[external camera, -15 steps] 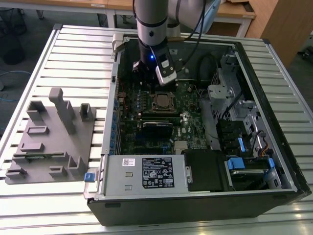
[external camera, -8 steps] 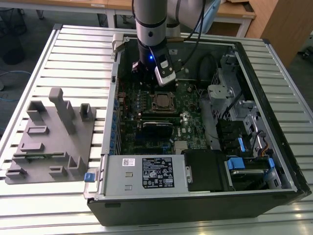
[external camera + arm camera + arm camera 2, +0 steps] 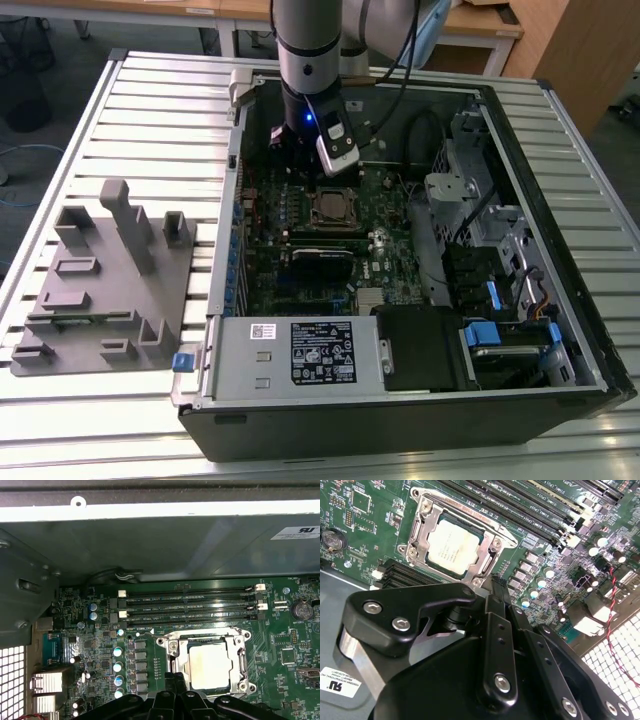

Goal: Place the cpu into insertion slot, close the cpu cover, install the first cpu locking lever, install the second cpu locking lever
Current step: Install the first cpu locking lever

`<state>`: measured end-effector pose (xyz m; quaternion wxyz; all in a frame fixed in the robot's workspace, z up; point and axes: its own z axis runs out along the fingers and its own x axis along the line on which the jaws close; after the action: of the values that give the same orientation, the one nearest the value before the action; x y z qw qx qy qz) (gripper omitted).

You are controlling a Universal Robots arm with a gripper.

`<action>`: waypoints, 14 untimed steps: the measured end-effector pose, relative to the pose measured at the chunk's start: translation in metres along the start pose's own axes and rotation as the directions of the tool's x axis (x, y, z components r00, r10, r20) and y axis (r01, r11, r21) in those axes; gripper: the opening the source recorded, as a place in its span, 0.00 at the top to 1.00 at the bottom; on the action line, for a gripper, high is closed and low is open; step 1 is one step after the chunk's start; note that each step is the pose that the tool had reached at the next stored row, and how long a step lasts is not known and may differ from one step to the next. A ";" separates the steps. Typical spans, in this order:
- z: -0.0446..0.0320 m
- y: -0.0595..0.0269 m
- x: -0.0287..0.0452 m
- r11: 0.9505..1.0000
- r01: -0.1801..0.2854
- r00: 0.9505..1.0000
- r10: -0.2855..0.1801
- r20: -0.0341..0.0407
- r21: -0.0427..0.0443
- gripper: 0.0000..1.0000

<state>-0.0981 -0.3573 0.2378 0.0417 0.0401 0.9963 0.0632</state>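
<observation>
The Universal Robots arm [image 3: 305,60] descends from the top edge into an open computer case [image 3: 560,250] lying on a slatted metal table [image 3: 150,110]. Its gripper [image 3: 301,172] hangs above the green motherboard [image 3: 385,215], just beside the insertion slot [image 3: 333,208], on the exterior view's left. The slot presents a metal frame around a duller square centre. A white wrist camera [image 3: 337,150] is mounted on the arm. A silver power supply [image 3: 295,355] occupies the case's near edge. A grey fixture block [image 3: 100,280] rests on the table, right beside the case.
</observation>
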 end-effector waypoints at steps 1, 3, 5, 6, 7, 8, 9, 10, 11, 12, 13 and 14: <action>0.0000 0.0000 0.0000 1.000 0.000 1.000 0.000 0.000 0.000 0.89; 0.0000 -0.0001 0.0001 1.000 -0.001 1.000 0.001 -0.003 -0.010 0.89; 0.0000 0.0000 0.0000 1.000 -0.003 1.000 0.003 -0.007 -0.022 0.89; -0.0001 0.0000 0.0000 1.000 -0.003 1.000 0.003 -0.007 -0.025 0.89; 0.0000 0.0000 0.0000 1.000 -0.003 1.000 0.003 -0.007 -0.026 0.89; 0.0000 0.0001 0.0000 1.000 -0.003 1.000 0.003 -0.007 -0.026 0.89; 0.0000 -0.0002 0.0002 1.000 -0.003 1.000 0.003 -0.008 -0.027 0.89; -0.0001 -0.0005 0.0010 1.000 -0.004 1.000 0.003 -0.008 -0.030 0.89; -0.0003 -0.0009 0.0022 0.999 -0.004 1.000 0.003 -0.008 -0.033 0.89; -0.0005 -0.0014 0.0039 0.999 -0.004 1.000 0.004 -0.008 -0.035 0.89; -0.0007 -0.0021 0.0055 0.999 -0.004 1.000 0.004 -0.009 -0.037 0.89; -0.0009 -0.0027 0.0069 0.999 -0.004 1.000 0.004 -0.009 -0.038 0.89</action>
<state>-0.1052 -0.3595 0.2378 0.0381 0.0410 0.9950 0.0825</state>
